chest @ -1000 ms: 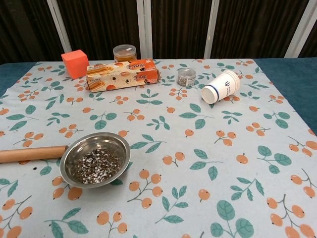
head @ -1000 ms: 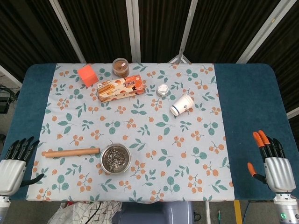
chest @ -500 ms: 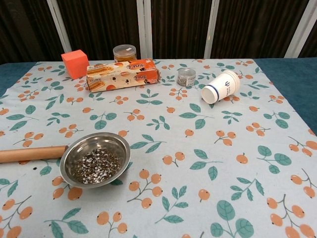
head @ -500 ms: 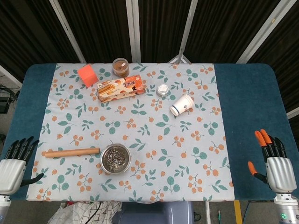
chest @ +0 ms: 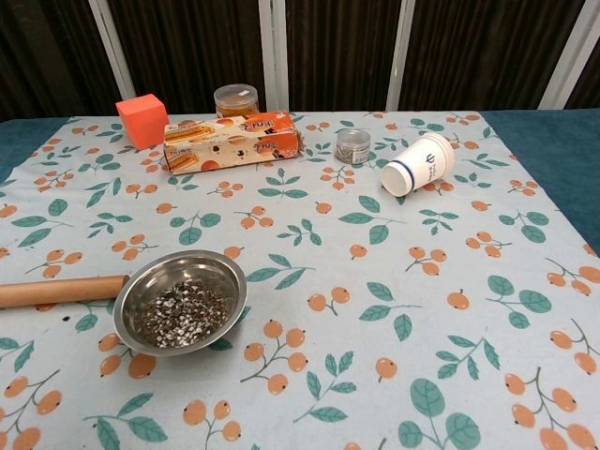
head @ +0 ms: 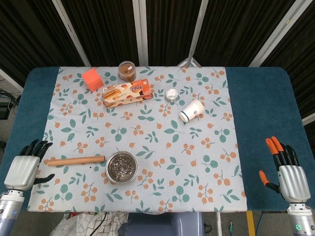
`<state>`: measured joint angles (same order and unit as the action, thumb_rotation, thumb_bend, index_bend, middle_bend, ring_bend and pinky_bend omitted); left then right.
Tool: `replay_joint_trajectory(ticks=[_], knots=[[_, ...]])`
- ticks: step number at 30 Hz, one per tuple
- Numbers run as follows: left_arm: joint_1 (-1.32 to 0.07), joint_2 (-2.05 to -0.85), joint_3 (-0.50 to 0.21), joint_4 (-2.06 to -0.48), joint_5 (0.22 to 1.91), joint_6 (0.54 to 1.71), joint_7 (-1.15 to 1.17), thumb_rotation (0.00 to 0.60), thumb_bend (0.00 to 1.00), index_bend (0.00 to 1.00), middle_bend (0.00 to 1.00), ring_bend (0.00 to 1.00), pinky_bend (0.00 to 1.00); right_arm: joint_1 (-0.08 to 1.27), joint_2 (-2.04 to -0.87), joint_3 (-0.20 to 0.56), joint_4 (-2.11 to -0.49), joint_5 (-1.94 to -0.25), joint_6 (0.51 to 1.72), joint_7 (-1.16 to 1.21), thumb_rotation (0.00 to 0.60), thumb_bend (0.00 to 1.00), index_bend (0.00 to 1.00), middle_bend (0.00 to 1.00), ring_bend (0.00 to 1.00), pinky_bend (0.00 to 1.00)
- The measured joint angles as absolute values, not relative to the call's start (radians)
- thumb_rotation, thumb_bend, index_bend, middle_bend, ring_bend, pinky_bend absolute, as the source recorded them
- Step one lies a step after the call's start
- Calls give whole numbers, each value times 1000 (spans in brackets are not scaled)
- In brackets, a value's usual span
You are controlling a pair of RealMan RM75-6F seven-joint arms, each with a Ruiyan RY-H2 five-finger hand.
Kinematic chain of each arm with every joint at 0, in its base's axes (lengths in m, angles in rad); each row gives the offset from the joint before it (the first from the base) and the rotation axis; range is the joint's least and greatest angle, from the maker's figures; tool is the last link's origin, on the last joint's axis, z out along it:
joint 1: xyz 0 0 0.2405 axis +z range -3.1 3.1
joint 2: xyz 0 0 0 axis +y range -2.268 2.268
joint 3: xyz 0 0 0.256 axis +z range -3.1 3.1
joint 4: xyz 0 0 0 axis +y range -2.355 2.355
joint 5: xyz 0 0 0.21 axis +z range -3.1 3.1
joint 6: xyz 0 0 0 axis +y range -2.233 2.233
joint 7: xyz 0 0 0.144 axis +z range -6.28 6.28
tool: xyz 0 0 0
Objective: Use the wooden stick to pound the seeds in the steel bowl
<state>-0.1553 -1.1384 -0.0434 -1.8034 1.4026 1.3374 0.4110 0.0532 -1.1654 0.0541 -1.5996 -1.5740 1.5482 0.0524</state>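
Reaching stage: left hand (head: 23,169) spread, empty, just left of wooden stick (head: 76,160) lying beside steel bowl (head: 121,167) of seeds (chest: 183,314). Best wrap stick mid-length. Right hand (head: 289,176) spread, idle.

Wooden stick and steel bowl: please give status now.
Both hands open, left hand beside wooden stick, right hand apart. Stick lies flat, end touching steel bowl. Nothing blocking.

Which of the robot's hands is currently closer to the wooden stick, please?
Left. The left hand sits open just off the wooden stick's left end; the right hand is open at the table's far right edge.
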Motion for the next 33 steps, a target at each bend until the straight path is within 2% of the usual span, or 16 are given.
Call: replay_joint_trajectory(ticks=[7, 14, 19, 33], knots=[[-256, -1209, -105, -1861, 1184, 1248, 643, 600, 268, 312, 335, 260, 372, 55, -1160, 54, -1602, -1575, 1547, 68, 600, 366, 0, 0, 0, 0], [-347, -1346, -127, -1837, 1030, 1211, 798, 600, 315, 362, 365, 272, 383, 57, -1158, 54, -1602, -1575, 1544, 78, 600, 367, 0, 0, 0, 0], [-394, -1429, -124, -1796, 977, 1209, 859, 600, 323, 369, 378, 275, 386, 57, -1157, 54, -1602, -1575, 1543, 85, 600, 367, 0, 0, 0, 0], [-459, -1547, -111, -1731, 925, 1221, 899, 600, 369, 400, 416, 300, 407, 59, -1154, 52, -1607, -1572, 1537, 95, 600, 366, 0, 0, 0, 0]])
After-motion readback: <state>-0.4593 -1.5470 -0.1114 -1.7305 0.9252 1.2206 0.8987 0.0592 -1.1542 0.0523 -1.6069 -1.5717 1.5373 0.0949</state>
